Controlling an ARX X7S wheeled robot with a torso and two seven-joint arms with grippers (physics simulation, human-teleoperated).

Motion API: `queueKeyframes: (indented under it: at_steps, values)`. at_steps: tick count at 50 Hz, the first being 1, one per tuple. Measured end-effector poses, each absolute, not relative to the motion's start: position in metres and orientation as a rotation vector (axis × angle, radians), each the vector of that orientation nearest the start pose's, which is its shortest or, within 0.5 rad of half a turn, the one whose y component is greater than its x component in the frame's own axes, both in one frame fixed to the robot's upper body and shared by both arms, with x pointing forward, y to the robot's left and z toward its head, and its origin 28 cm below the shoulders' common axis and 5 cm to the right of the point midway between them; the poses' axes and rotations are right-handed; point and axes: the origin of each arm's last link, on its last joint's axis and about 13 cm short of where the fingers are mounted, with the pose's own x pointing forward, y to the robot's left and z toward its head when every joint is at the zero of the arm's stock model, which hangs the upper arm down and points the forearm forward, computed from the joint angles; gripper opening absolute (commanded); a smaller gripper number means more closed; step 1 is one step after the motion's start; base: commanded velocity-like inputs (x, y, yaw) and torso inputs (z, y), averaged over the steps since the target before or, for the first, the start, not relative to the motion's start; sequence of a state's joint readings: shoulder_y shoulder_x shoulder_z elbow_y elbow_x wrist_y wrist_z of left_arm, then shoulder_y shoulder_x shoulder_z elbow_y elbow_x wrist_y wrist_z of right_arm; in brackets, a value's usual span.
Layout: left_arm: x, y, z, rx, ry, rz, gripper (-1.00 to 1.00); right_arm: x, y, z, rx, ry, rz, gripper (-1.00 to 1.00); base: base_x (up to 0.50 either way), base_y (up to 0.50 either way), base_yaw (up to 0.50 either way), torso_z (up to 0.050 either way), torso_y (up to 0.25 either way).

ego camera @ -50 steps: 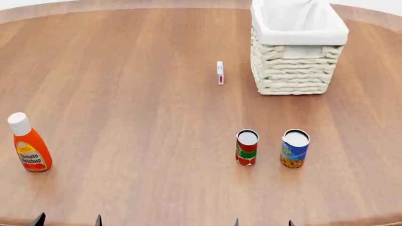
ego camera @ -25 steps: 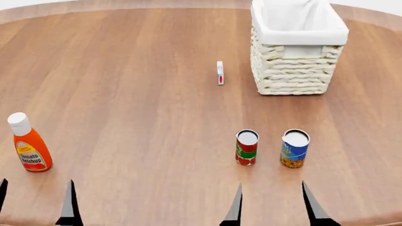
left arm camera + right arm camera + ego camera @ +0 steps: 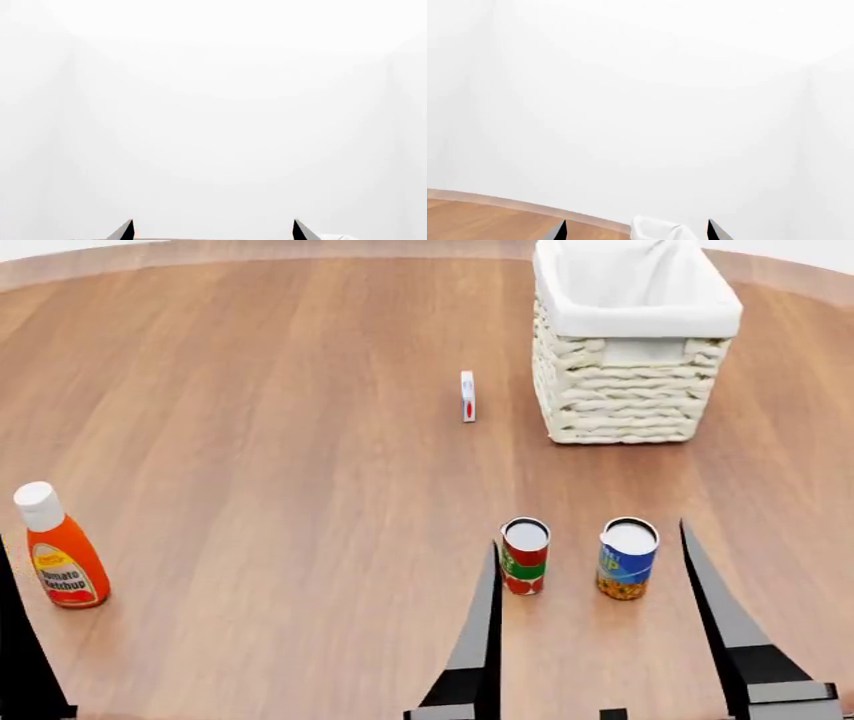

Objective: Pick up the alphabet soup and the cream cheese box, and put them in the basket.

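Your right tool (image 3: 591, 540) hangs wide open and empty, its two dark fingers (image 3: 478, 640) flanking both cans, so the reach is only roughly aimed. The target is the small cylindrical alphabet soup can with the blue and yellow-orange label and silver-white top (image 3: 626, 557), standing upright on the round brown wooden table (image 3: 267, 420) near the front edge, just beside the same-sized red-and-green labelled can (image 3: 523, 555). As I judge it, the span now takes in both, so shift the tool to your right until one finger passes through the gap between the two cans; otherwise you risk knocking the red one over or pinching both. Come down level, close around the middle of the label, and lift straight up.

The thin flat white cream cheese box with a blue logo and red mark (image 3: 467, 396) stands on edge further back, near the large cream-white woven wicker basket with white cloth liner (image 3: 627, 390) at the far right. The orange tomato ketchup bottle with a white cap (image 3: 56, 550) is well apart at the left.

Of your left tool (image 3: 212, 230) only two spread dark tips show in its wrist view, with nothing between them; it reads as open.
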State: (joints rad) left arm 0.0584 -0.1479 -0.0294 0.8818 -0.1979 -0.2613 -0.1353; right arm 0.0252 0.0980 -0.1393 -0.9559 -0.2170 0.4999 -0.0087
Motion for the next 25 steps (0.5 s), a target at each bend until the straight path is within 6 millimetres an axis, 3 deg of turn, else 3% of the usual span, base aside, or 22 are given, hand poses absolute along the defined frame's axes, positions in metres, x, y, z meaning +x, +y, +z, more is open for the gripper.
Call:
queueKeyframes:
  at_steps: [25]
  values:
    - [0.1598,0.22,0.1649,-0.058,-0.567,0.005,1.0,0.1628,-0.0941,0.1772,-0.246,-0.5,0.028,1.0,0.21,0.0,0.0,0.0,0.0]
